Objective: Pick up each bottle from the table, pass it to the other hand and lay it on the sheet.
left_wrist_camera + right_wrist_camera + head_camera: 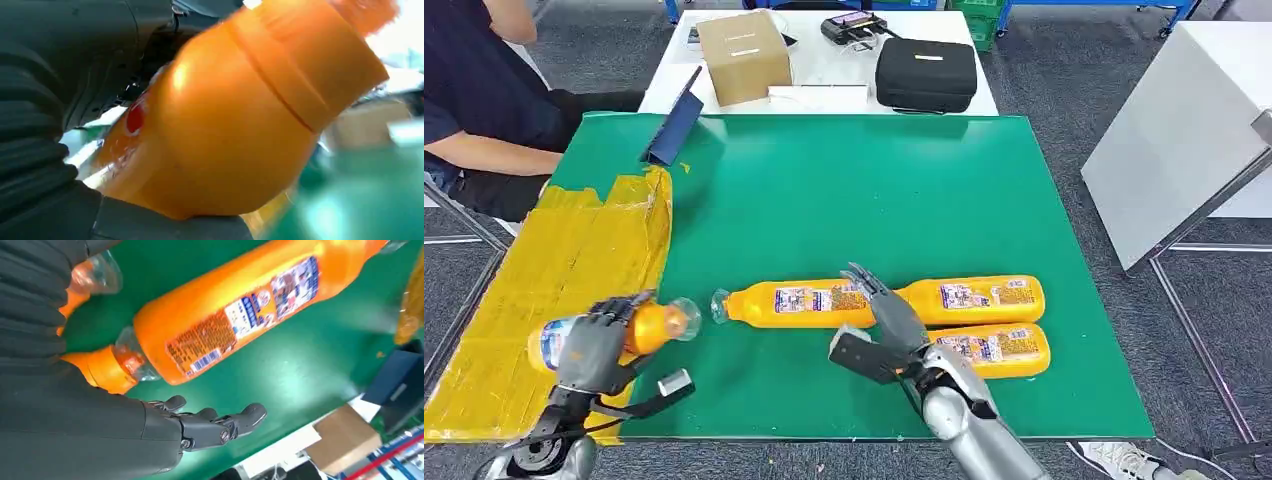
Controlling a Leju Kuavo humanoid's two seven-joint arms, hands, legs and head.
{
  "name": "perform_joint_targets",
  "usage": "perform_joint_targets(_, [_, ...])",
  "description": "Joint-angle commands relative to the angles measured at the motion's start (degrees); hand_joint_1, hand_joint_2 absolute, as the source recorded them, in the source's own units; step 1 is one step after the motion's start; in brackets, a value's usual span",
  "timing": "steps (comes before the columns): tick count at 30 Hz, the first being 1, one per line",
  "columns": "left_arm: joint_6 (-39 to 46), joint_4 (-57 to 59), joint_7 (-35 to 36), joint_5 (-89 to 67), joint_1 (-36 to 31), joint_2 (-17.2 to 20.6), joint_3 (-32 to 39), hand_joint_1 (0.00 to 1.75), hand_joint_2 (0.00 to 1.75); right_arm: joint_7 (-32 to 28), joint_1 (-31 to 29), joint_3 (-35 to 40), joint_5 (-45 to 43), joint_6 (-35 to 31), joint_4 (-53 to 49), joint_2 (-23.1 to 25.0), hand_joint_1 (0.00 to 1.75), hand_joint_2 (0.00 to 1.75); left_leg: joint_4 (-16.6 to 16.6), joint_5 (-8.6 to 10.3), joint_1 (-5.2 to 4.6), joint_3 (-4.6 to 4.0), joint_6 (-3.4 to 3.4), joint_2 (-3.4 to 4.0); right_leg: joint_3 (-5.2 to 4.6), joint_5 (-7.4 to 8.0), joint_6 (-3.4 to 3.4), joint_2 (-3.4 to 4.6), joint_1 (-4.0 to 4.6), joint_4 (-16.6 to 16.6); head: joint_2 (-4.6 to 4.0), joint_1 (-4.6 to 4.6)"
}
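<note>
My left hand [594,345] grips an orange bottle [654,325] at the near left, over the edge of the yellow sheet [564,270]; the bottle's orange body [240,115] lies against the dark palm in the left wrist view. Three more orange bottles lie on the green table: one [794,302] in the middle with its clear cap toward the left, one [979,297] behind it to the right, one [999,348] nearest the front. My right hand [884,325] hovers open over them, its fingers [220,422] spread beside the middle bottle [235,315].
A person sits at the far left by the table's corner. A dark blue tablet [674,130] leans at the back left of the green mat [864,200]. Beyond it a white table carries a cardboard box [742,55] and a black case [926,73].
</note>
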Motion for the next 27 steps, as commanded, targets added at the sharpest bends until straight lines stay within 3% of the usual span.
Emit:
perform_joint_targets(1, [-3.61,20.60,-7.08,5.06,-8.13,7.14,-5.35,1.75,1.75,-0.22,-10.70,3.60,-1.29,2.29,16.82,0.63,0.00,1.75,-0.05,0.00,0.02,0.14,-0.05,0.13,0.09,0.05,-0.06,0.21,0.01,-0.04,0.00,0.00])
perform_joint_targets(3, [-5.83,22.72,-9.16,6.66,-9.24,8.20,-5.50,1.75,1.75,-0.39,-11.76,4.10,-1.27,2.54,18.74,0.86,0.00,1.75,-0.05,-0.01,0.01,0.20,-0.06,0.12,0.14,0.02,-0.07,0.22,-0.01,-0.02,0.00,0.00])
perform_joint_targets(4, [-4.61,23.48,-11.14,7.98,-9.40,9.68,-5.64,0.00,1.75,-0.94,-13.37,5.19,-0.87,3.00,21.22,1.10,0.00,1.75,-0.06,0.01,0.02,0.19,-0.06,0.07,0.15,0.03,-0.06,0.16,0.00,-0.04,0.00,0.02])
perform_joint_targets(5, [-5.10,24.72,-13.39,10.78,-10.02,9.81,-4.51,0.00,0.00,-1.23,-14.47,5.74,-0.57,3.07,23.37,1.52,0.00,1.75,-0.05,-0.02,0.04,0.25,-0.10,0.16,0.19,0.03,-0.11,0.31,0.02,-0.02,0.00,0.00])
perform_joint_targets(8, [-6.33,25.57,-17.21,14.27,-10.70,10.51,-3.93,0.00,0.00,-1.49,-16.39,6.94,0.61,3.03,26.95,2.64,0.00,1.75,-0.03,-0.04,0.04,0.30,-0.10,0.27,0.19,0.06,-0.09,0.42,0.03,0.09,0.00,-0.02])
perform_joint_targets(12, [-13.89,25.17,-25.62,22.57,-12.34,10.05,-3.55,0.00,0.00,-1.03,-20.64,12.17,4.39,4.88,35.52,4.92,0.00,1.75,-0.01,-0.01,0.08,0.28,-0.13,0.20,0.13,0.05,-0.12,0.37,0.07,0.17,0.00,-0.02])
perform_joint_targets(18, [-20.18,24.01,-30.07,29.57,-13.87,8.72,-3.44,0.00,0.00,0.79,-23.20,18.11,8.53,7.42,40.57,6.90,0.00,1.75,0.00,0.11,0.04,0.25,-0.22,0.11,0.09,0.03,-0.10,0.27,0.02,0.27,0.00,0.02])
perform_joint_targets(23, [-24.62,20.10,-30.76,37.26,-13.46,7.31,-3.93,0.00,0.00,3.35,-22.87,21.98,12.68,5.85,43.18,8.93,0.00,1.75,-0.03,0.18,0.10,0.29,-0.26,-0.06,0.20,0.03,-0.12,0.17,0.07,0.20,0.00,0.00])
perform_joint_targets(24, [-26.44,17.74,-30.76,42.09,-13.03,7.11,-4.82,0.00,0.00,4.42,-22.63,22.68,13.96,5.39,43.99,9.51,0.38,1.75,-0.04,0.17,0.07,0.36,-0.23,-0.01,0.23,0.02,-0.10,0.16,0.04,0.20,0.00,-0.02])
perform_joint_targets(25, [-27.46,16.48,-30.76,44.98,-12.91,6.79,-5.26,0.00,0.00,5.26,-22.28,23.13,14.91,5.12,44.60,9.92,1.75,1.75,-0.05,0.18,0.07,0.41,-0.23,-0.05,0.26,0.03,-0.11,0.12,0.05,0.20,0.00,0.02])
perform_joint_targets(27, [-29.49,13.30,-30.76,49.30,-12.20,5.96,-5.27,0.00,0.00,7.34,-21.27,23.67,17.01,3.71,45.53,10.70,1.75,1.75,-0.04,0.18,0.09,0.52,-0.22,-0.10,0.38,0.01,-0.10,0.03,0.06,0.18,0.00,0.00])
